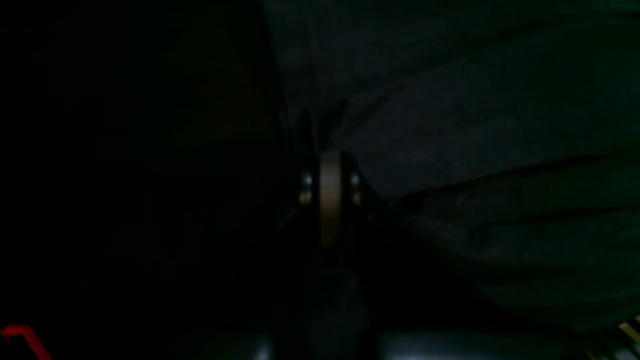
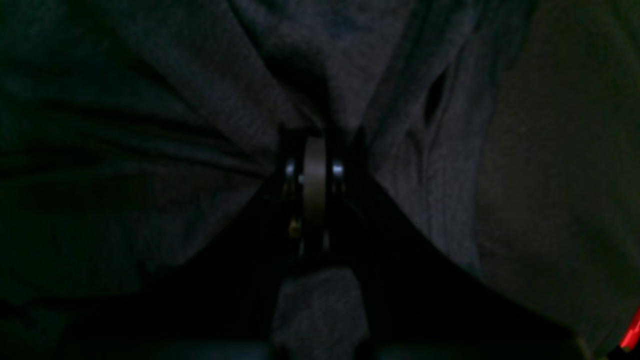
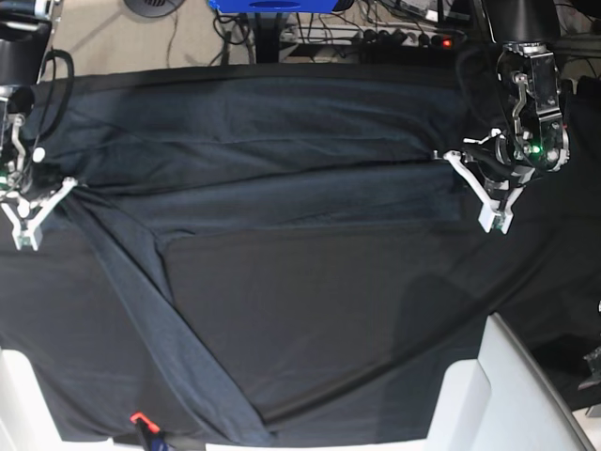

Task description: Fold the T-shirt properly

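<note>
Your left arm reaches down from the top right of the base view, its wrist bent so the left gripper (image 3: 490, 202) sits at about 3 o'clock on the table. Your right arm drops in at the far left edge, placing the right gripper (image 3: 26, 221) near 9 o'clock. Both pairs of jaws are closed. In the right wrist view the right gripper (image 2: 315, 150) pinches a bunched fold of the T-shirt (image 2: 320, 60), with wrinkles fanning out from the grip. In the left wrist view the left gripper (image 1: 330, 165) is closed against dark cloth, but that picture is too dim to tell whether it pinches the T-shirt (image 1: 490, 125). The T-shirt (image 3: 282, 202) lies stretched between the two grippers across the middle of the black tablecloth (image 3: 338, 319), with one long sleeve (image 3: 160, 329) trailing toward 6 o'clock. Beyond the table's far edge, cables and a power strip (image 3: 404, 38) lie on the floor.
</note>
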{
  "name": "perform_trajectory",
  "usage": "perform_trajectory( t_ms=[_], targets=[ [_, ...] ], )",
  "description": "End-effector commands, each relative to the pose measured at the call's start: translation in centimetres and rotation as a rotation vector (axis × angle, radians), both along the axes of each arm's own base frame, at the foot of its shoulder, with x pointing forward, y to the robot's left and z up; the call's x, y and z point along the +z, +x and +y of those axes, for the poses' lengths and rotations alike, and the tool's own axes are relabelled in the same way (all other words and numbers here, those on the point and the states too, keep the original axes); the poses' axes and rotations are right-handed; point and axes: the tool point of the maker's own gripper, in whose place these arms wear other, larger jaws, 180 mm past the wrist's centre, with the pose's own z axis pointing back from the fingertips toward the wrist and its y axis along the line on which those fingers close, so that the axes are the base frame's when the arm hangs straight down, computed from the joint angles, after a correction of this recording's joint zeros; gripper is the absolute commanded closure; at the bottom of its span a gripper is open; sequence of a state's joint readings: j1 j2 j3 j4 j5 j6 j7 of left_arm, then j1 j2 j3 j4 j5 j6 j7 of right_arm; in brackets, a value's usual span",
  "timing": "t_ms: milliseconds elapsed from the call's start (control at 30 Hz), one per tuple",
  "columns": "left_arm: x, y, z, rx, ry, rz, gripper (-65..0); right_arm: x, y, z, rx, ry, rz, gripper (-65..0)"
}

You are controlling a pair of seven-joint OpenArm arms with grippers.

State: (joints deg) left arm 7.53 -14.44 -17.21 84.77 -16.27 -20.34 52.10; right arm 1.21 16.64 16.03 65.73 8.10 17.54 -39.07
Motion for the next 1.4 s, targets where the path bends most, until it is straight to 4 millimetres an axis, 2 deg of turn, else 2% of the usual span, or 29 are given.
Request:
perform_trajectory(
  t_ms=[0, 167, 433, 633, 933, 967, 1033, 1133, 1200, 1267, 1333, 1367],
  targets=[
    [1.6, 1.4, 0.4, -0.008, 0.018, -0.058, 0.0, 1.4, 1.3, -0.9, 0.001, -0.025, -0.042, 0.0],
    [1.6, 1.4, 0.5, -0.005, 0.019, -0.058, 0.0, 1.2, 0.9, -0.9, -0.003, -0.021, -0.024, 0.0],
    [1.5, 1.3, 0.5, -0.004, 0.020, -0.055, 0.0, 2.0, 1.5, 0.0, 0.010, -0.022, -0.045, 0.0],
    [0.4, 0.6, 0.7, 0.008, 0.011, -0.020, 0.0, 1.8, 1.4, 0.0, 0.008, -0.019, -0.043, 0.0],
    [0.6, 0.9, 0.7, 0.006, 0.012, -0.030, 0.0, 2.0, 1.6, -0.1, 0.007, -0.020, -0.046, 0.0],
    [0.6, 0.9, 0.7, 0.006, 0.012, -0.030, 0.0, 2.0, 1.7, -0.1, 0.007, -0.019, -0.046, -0.9],
    [0.6, 0.9, 0.7, 0.006, 0.012, -0.030, 0.0, 2.0, 1.7, -0.1, 0.005, -0.019, -0.045, -7.1],
    [0.6, 0.8, 0.7, 0.006, 0.012, -0.028, 0.0, 2.1, 1.7, -0.4, -0.014, -0.027, -0.051, -20.0],
    [0.6, 0.8, 0.7, 0.006, 0.012, -0.028, 0.0, 2.4, 1.9, -1.0, -0.061, -0.042, -0.065, -25.5],
    [0.6, 0.8, 0.7, 0.006, 0.012, -0.030, 0.0, 3.1, 1.9, -2.4, -0.132, -0.052, -0.094, -25.2],
    [0.6, 0.8, 0.7, 0.006, 0.012, -0.030, 0.0, 5.0, 2.1, -4.0, -0.208, -0.054, -0.163, -24.8],
    [0.6, 0.8, 0.7, 0.006, 0.012, -0.030, 0.0, 5.8, 2.3, -4.3, -0.233, -0.048, -0.196, -24.5]
  ],
)
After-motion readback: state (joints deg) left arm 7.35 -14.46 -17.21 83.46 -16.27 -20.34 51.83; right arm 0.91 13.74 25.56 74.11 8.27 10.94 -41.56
